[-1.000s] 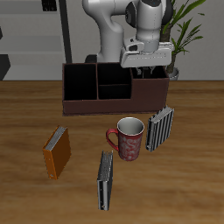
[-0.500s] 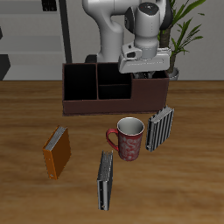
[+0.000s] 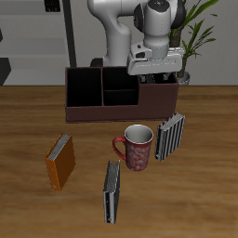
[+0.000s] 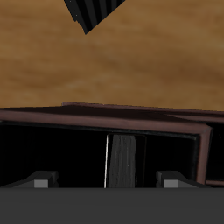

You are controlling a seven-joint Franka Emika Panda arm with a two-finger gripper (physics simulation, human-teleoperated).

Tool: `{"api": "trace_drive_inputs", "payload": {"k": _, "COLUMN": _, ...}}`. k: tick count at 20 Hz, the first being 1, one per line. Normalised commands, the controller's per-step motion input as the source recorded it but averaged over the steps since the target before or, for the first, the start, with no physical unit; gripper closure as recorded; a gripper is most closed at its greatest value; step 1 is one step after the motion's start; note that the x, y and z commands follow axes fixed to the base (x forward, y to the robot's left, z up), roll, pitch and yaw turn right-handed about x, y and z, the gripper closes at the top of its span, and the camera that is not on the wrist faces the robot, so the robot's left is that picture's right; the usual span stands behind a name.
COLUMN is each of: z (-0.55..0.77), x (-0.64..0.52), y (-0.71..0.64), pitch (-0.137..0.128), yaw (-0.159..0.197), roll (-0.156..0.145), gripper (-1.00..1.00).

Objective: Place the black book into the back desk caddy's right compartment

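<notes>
The back desk caddy (image 3: 93,113) is a long dark brown box at the table's back. My gripper (image 3: 156,78) hangs just above its right compartment (image 3: 164,91). In the wrist view the gripper (image 4: 105,181) is open, its fingertips (image 4: 39,181) wide apart over the black inside. The black book (image 4: 122,162) stands on edge inside this compartment, free of both fingers, with a pale page edge showing along one side. The caddy's front wall (image 4: 105,115) runs across beyond it. In the exterior view the gripper hides the book.
An orange book (image 3: 60,161) and a dark grey book (image 3: 112,191) lie nearer the front edge. A red mug (image 3: 137,147) and an upright striped book (image 3: 170,136) stand in front of the caddy; the striped book also shows in the wrist view (image 4: 96,10). A plant (image 3: 195,28) stands behind.
The gripper has shifted only slightly up and down above the caddy's right compartment. The caddy has shifted slightly to the left; the other things on the table have not moved.
</notes>
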Motion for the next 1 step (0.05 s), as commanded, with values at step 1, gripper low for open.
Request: {"api": "trace_drive_inputs", "payload": {"k": 1, "z": 0.09, "x": 0.0, "y": -0.02, "pitch": -0.011, "yaw": -0.022, "roll": 0.008, "gripper": -1.0}}
